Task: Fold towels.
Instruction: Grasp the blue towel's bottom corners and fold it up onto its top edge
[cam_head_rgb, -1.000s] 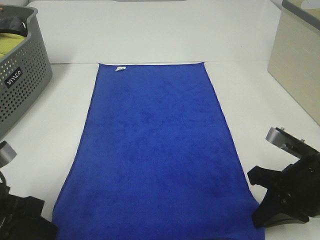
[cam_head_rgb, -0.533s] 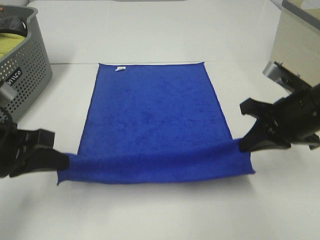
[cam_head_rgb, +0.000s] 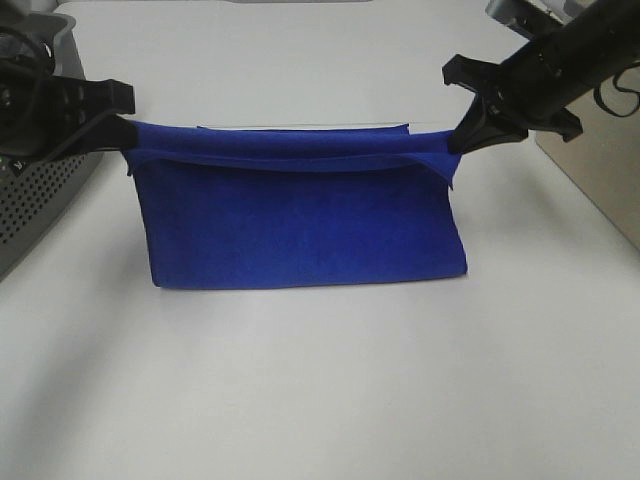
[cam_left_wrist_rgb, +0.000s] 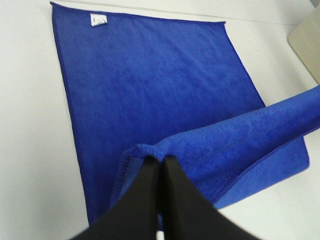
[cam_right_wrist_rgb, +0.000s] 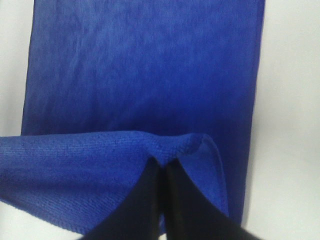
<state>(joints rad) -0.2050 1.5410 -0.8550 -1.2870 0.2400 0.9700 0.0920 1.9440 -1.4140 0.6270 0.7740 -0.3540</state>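
The royal-blue towel (cam_head_rgb: 300, 225) lies on the white table, its near half lifted and carried over toward the far edge. My left gripper (cam_head_rgb: 125, 133) is shut on the towel's left near corner and holds it above the far left edge. My right gripper (cam_head_rgb: 458, 140) is shut on the right near corner above the far right edge. The left wrist view shows the towel (cam_left_wrist_rgb: 160, 85) spread flat below with its white tag (cam_left_wrist_rgb: 98, 19) at the far corner, and the pinched corner at my fingers (cam_left_wrist_rgb: 150, 185). The right wrist view shows the pinched fold (cam_right_wrist_rgb: 165, 150) above the flat towel (cam_right_wrist_rgb: 145, 70).
A grey perforated basket (cam_head_rgb: 40, 195) stands at the left edge, behind my left arm. A beige box (cam_head_rgb: 600, 170) stands at the right edge, just behind my right arm. The white table (cam_head_rgb: 320, 390) stretches in front of the towel.
Both grippers have lifted the towel's near corners and carried them away from the front, up over the far edge. The towel's visible length has halved.
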